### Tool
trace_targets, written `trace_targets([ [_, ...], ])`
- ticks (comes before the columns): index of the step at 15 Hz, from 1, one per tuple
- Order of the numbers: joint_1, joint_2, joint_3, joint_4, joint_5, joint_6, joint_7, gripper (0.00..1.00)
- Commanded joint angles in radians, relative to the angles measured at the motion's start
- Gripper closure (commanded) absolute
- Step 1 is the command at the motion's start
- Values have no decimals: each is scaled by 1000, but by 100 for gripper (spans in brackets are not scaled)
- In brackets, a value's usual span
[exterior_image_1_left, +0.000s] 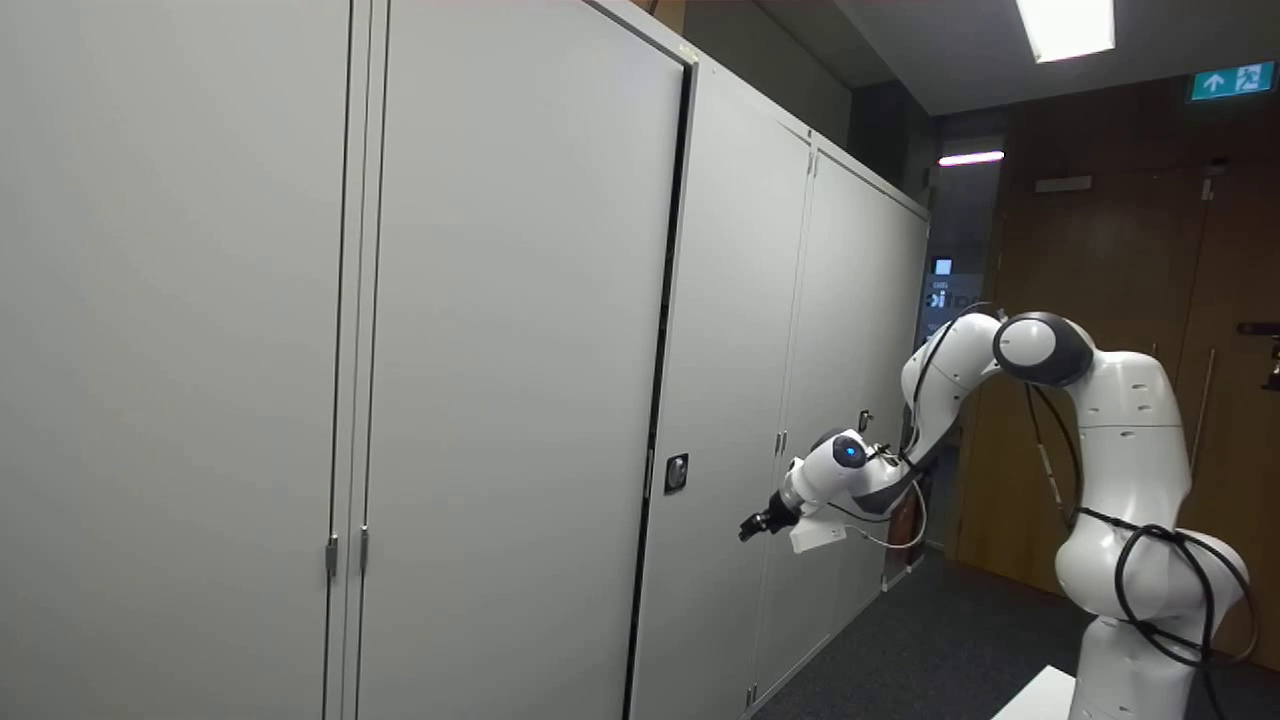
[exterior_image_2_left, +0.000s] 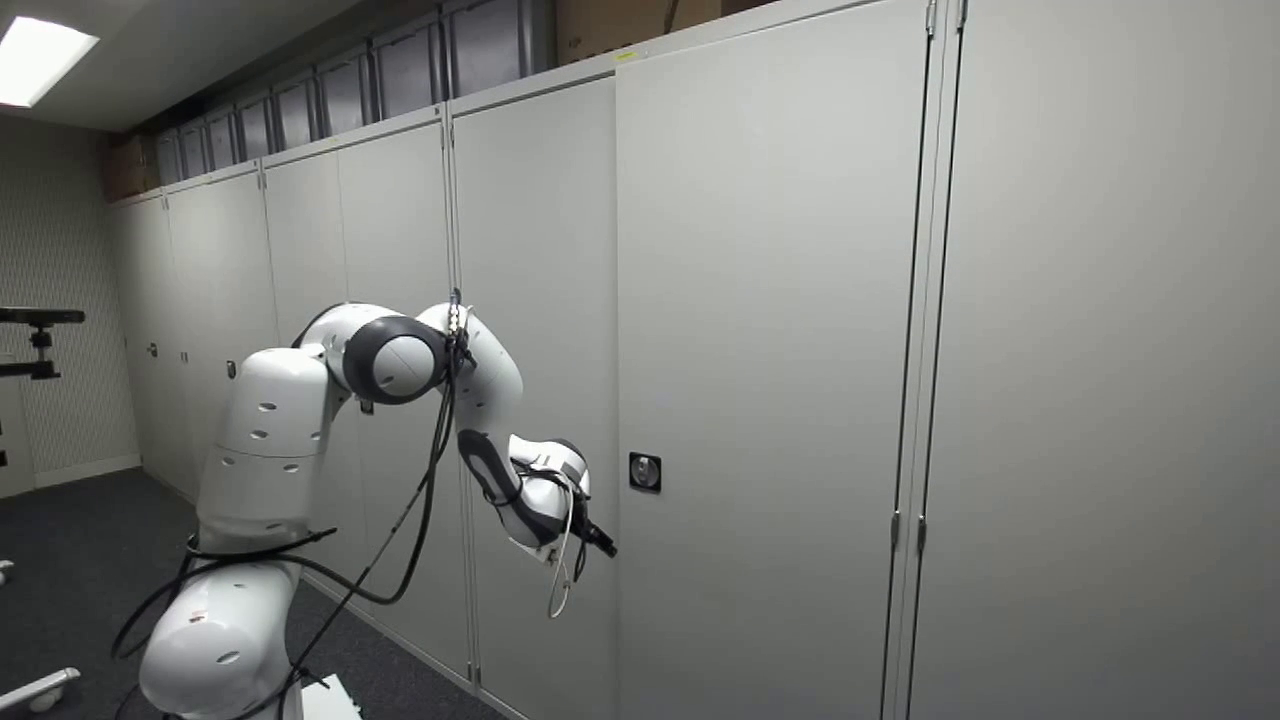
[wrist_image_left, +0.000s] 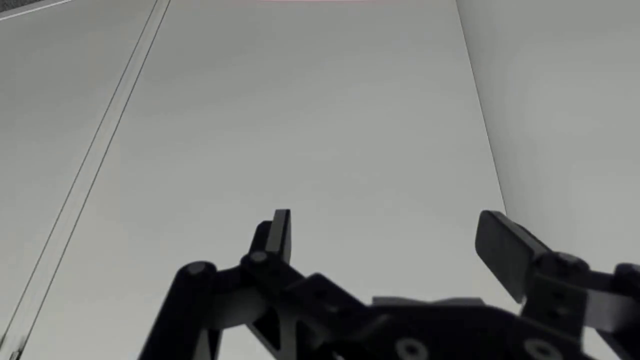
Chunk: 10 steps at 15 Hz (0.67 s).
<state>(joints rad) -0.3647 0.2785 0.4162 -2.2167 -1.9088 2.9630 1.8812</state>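
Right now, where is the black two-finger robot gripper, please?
In an exterior view, the black two-finger gripper is low in the middle, in front of light-grey metal cabinets, below and left of the nearest round silver knob.

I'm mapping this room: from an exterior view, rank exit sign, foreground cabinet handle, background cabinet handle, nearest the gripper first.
1. Foreground cabinet handle, picture-left of the gripper
2. Background cabinet handle, picture-right and farther back
3. Exit sign, upper right corner
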Motion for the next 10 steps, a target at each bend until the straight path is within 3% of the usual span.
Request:
trace_targets([
  [1,12,31,-1,10,12,-41,-3,0],
  [3,16,49,6,28,-24,-69,30,0],
  [10,27,103,58,111,-306,-165,269,0],
])
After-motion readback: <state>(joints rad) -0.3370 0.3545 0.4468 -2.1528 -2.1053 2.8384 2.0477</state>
